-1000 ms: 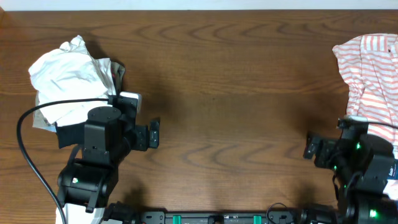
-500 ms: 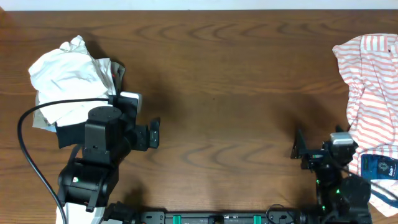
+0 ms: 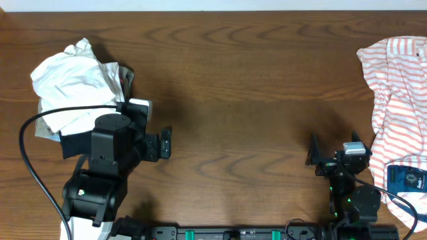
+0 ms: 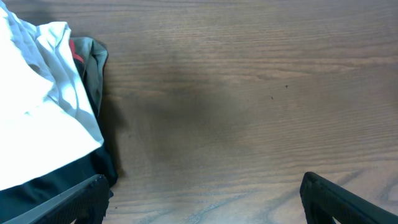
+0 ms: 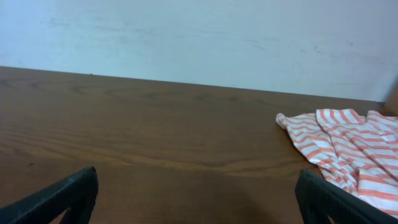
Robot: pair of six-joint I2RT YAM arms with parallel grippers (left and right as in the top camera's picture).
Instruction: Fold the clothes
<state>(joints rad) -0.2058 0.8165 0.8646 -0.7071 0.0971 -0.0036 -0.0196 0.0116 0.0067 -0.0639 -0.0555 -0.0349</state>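
Overhead, the crumpled white garment (image 3: 70, 80) sits at the table's (image 3: 253, 100) far left, its near edge hidden under the left arm (image 3: 107, 150). The striped garment (image 3: 400, 100) runs off the right edge, and the left gripper (image 3: 166, 143) and right gripper (image 3: 333, 152) hang empty above bare wood. From the left wrist only cut-off fingertips (image 4: 87, 199) show, set wide apart beside the white cloth and a dark piece (image 4: 93, 62) half buried beneath it; from the right wrist the jaws stand equally spread, the striped cloth cropped at right.

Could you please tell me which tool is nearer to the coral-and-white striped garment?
Right. The right tool hangs close to the striped garment, on its inner side; the left tool is far across the table, beside the white clothes.
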